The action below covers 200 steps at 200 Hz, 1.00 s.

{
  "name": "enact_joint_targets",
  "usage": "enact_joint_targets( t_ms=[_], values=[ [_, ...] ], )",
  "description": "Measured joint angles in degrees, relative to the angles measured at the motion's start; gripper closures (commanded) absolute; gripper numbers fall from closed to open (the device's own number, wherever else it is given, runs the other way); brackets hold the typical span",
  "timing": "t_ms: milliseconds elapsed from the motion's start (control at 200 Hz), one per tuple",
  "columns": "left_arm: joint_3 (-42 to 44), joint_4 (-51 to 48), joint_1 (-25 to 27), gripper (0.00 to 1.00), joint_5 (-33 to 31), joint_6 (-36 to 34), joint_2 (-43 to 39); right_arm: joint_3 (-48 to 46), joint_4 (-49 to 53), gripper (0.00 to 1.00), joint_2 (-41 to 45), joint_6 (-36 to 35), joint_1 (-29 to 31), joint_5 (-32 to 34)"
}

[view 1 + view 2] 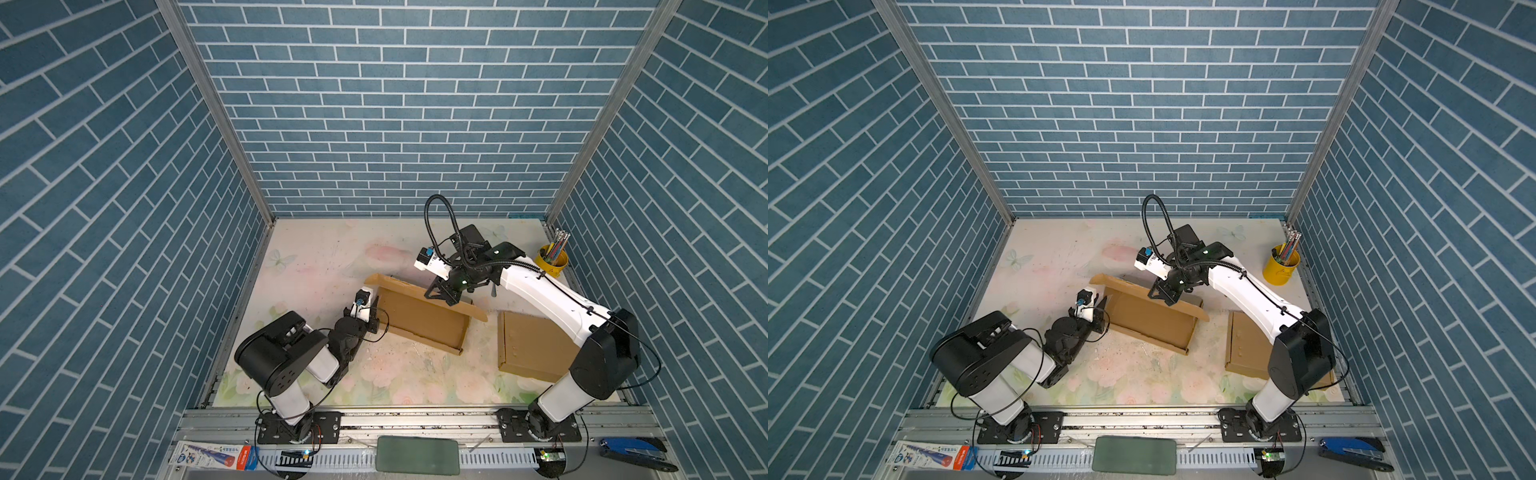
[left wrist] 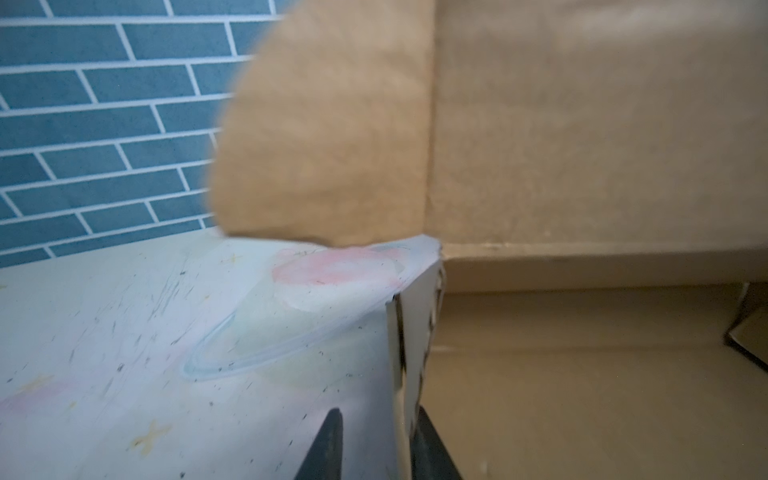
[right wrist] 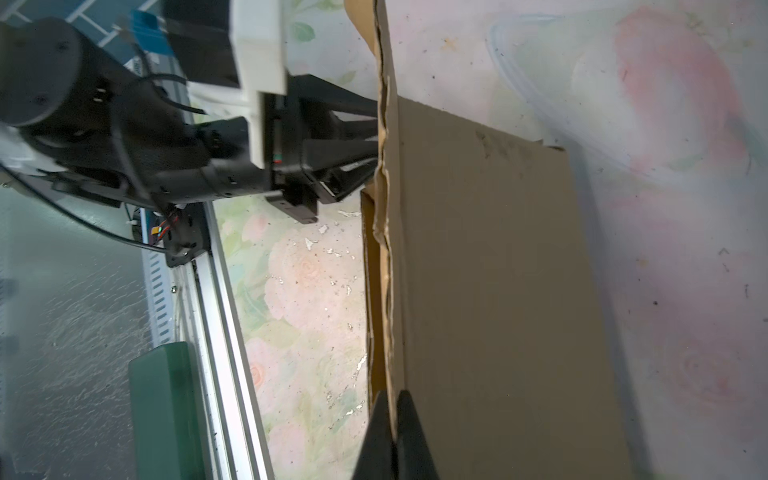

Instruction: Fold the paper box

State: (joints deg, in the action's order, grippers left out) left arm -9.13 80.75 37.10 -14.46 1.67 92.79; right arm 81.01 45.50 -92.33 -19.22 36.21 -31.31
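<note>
- A shallow, half-formed brown cardboard box [image 1: 419, 322] lies open side up near the middle of the flower-printed counter [image 1: 316, 266], set at a slant in both top views.
- Its long rear panel stands upright along the far side, with a rounded flap at the left end. Low walls run along the near side and the right end.
- The right hand [image 1: 451, 299] reaches down from above and is pinched closed on the top edge of that rear panel, toward its right end. In the right wrist view its fingers [image 3: 409, 436] press together on the cardboard.
- The left hand [image 1: 375, 309] sits low at the box's left end. In the left wrist view its fingers [image 2: 330, 440] are parted astride the short end wall, one outside over the counter and one inside the box. The outer finger stands clear of the cardboard, so nothing is gripped.
- A second brown cardboard box [image 1: 528, 345], folded shut, lies to the right, partly hidden by the right arm.
- A yellow cup [image 1: 552, 262] of pencils stands in the far right corner, below blue brick-pattern walls [image 1: 374, 104].
</note>
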Motion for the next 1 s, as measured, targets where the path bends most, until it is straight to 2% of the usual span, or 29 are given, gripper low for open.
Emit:
enact_joint_targets(
  t_ms=[85, 175, 265, 345, 415, 495, 600, 740, 890, 1000],
  values=[
    [1.09, -2.78, 0.07, 0.68, -1.25, 0.46, -5.14, -1.16, -1.62, 1.0, 0.0, 0.48, 0.0, 0.83],
    [1.55, -8.81, 0.2, 0.67, -3.32, 0.68, -14.03, -2.34, -3.19, 1.0, 0.0, 1.01, 0.13, 1.75],
    [0.17, -19.71, 0.22, 0.65, -5.57, 0.72, -25.38, -3.85, -4.87, 1.0, 0.0, 1.29, 0.98, 3.41],
    [-3.45, -31.52, 0.2, 0.58, -8.07, 0.13, -34.53, -5.53, -7.02, 0.99, 0.0, 1.57, 2.19, 5.2],
    [-6.97, -40.13, 0.04, 0.51, -10.16, -0.17, -40.02, -7.8, -9.51, 0.96, 0.0, 2.27, 3.63, 7.3],
    [-10.67, -48.3, -0.48, 0.49, -11.32, 0.15, -43.32, -11.1, -12.83, 0.89, 0.0, 2.86, 5.64, 10.32],
    [-16.35, -57.2, -1.22, 0.46, -10.32, 0.33, -42.27, -15.3, -17.2, 0.79, -0.02, 4.07, 7.82, 14.29],
    [-24.63, -65.24, -1.99, 0.47, -5.81, 0.37, -35.28, -18.97, -22.62, 0.62, -0.09, 6.05, 9.51, 17.84],
    [-31.74, -70.4, -5.97, 0.52, 3.96, 2.56, -26.86, -22.1, -28.55, 0.43, -0.46, 8.76, 10.05, 20.68],
    [-35.69, -71.76, -8.24, 0.53, 11.19, 4.63, -21.05, -24.24, -31.82, 0.38, -0.44, 10.56, 10.14, 20.65]
  ],
)
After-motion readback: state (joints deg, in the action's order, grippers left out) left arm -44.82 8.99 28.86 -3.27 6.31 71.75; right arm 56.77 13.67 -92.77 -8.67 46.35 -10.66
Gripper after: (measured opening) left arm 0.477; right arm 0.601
